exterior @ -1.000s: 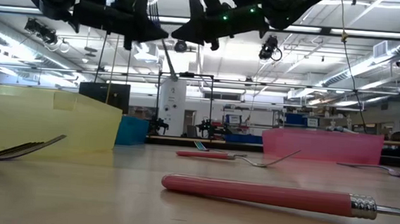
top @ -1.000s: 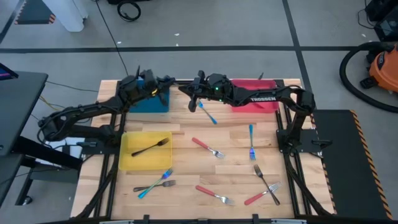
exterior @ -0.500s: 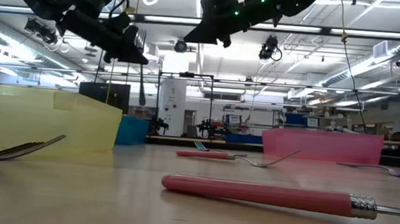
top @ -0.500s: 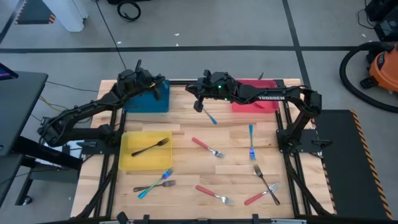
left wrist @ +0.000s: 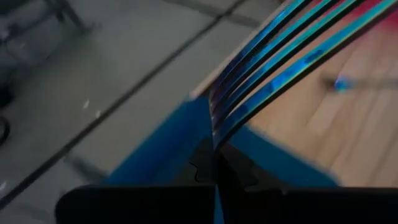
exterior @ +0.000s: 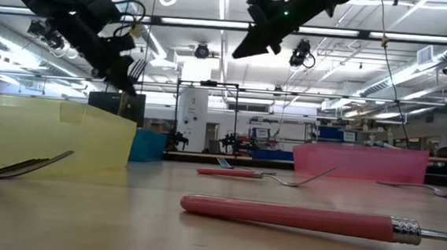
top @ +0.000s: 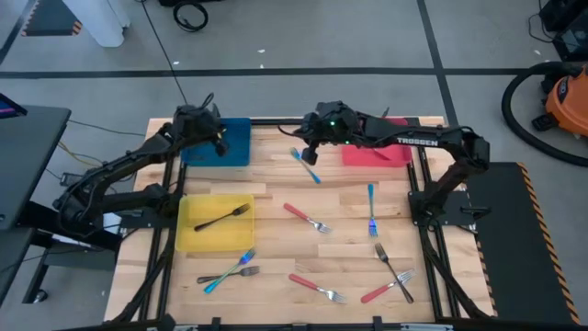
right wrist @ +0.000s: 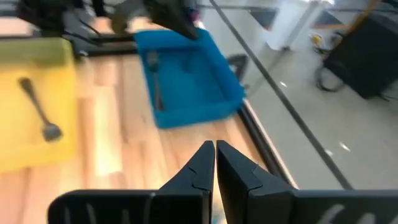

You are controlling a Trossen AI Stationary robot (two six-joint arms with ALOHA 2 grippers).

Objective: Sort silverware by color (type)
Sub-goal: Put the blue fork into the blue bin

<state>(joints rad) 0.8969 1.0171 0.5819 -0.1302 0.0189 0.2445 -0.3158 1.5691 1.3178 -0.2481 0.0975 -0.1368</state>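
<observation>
Left hand: clenched on a blue fork, tines projecting ahead of the fingers, poised over the blue tray, presumably to deposit by colour. Right hand: closed, empty, raised above another blue fork on the bench. Yellow tray, nearer than the left hand, holds one black fork. Remaining forks lie scattered, unsorted.

The left gripper hangs over the far-left tray, a fork in its jaws. The right gripper hangs high above another fork, the far-right tray beside it.
</observation>
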